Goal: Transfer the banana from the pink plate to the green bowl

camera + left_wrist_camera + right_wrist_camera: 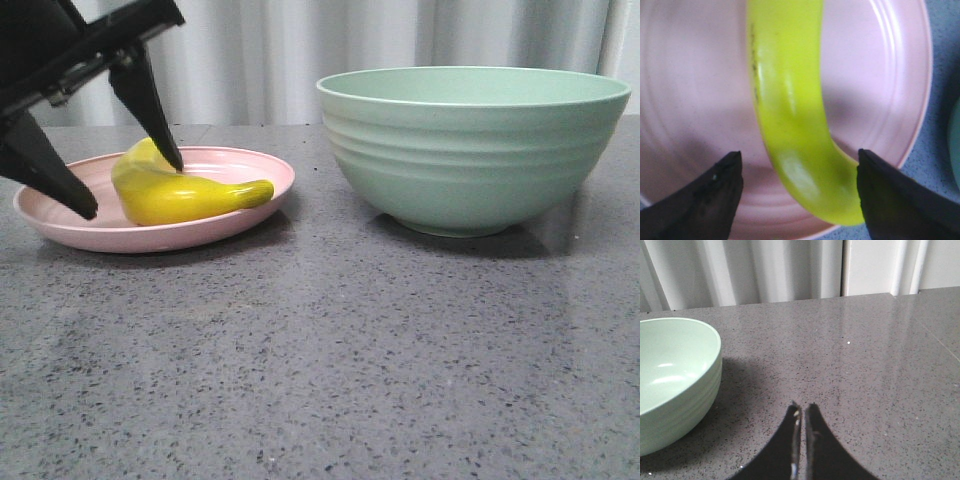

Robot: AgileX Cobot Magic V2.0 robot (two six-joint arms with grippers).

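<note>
While the banana (185,193) lies on the pink plate (70,225), the left gripper (133,186) hangs over it with its jaws spread wide, one black finger on each side of the fruit's thick end. From the front, the far finger's tip comes down right at the banana's upper edge, and the near finger's tip sits over the plate's rim on the side away from the green bowl (470,150); whether either tip touches the fruit cannot be told. Seen from the left wrist, the banana (790,105) curves across the pink plate (695,85) and passes between the two dark fingertips (715,200), with pink showing between the yellow skin and one of them. The plate rests on a grey speckled table (330,350), close beside the green bowl, which stands upright on the same surface. Beyond the bowl, the right gripper (802,415) hovers over bare table (880,370) with its fingers pressed together and nothing between them, the green bowl (675,375) just to one side.
</note>
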